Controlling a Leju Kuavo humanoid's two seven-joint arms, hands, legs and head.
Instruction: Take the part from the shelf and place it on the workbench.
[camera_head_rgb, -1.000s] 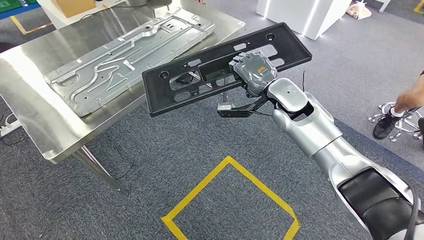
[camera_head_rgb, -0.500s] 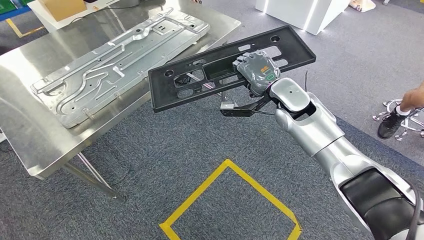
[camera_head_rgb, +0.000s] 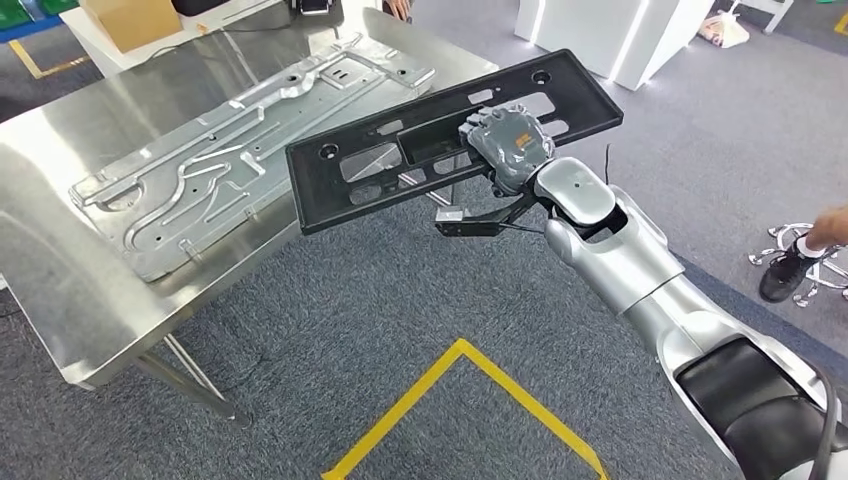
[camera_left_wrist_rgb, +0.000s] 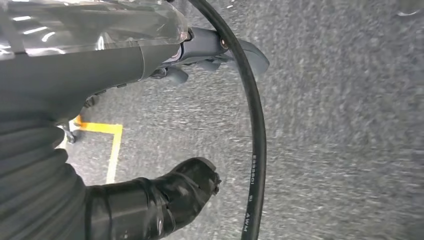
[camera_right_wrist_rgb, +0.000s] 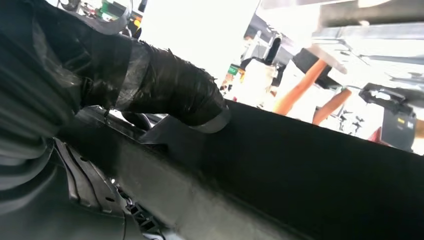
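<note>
We see the steel workbench (camera_head_rgb: 60, 270) filling the head view from about nine to twelve o'clock, its bright top carrying a large stamped metal panel (camera_head_rgb: 240, 140) that lies flat and slantwise across it. A cardboard box (camera_head_rgb: 130, 18) sits beyond the bench at eleven o'clock. Grey carpet covers the floor, with a yellow tape outline (camera_head_rgb: 460, 400) at six o'clock.

Next in size is the part (camera_head_rgb: 450, 135), a long black plastic frame with cut-outs and a raised rim. It is held in the air at the centre of the view, tilted, its left end overlapping the bench's near edge and the panel's corner as we look down; we cannot tell whether it touches either.

Our right hand (camera_head_rgb: 510, 145) is clamped on the part near its middle, fingers wrapped over the rim; the right wrist view shows the thumb (camera_right_wrist_rgb: 170, 95) pressed on the dark surface. Our left hand (camera_left_wrist_rgb: 150, 200) hangs over the carpet; whether its fingers are apart or together we cannot tell.

At three o'clock, a person's shoe (camera_head_rgb: 785, 275) rests by a chair base.
</note>
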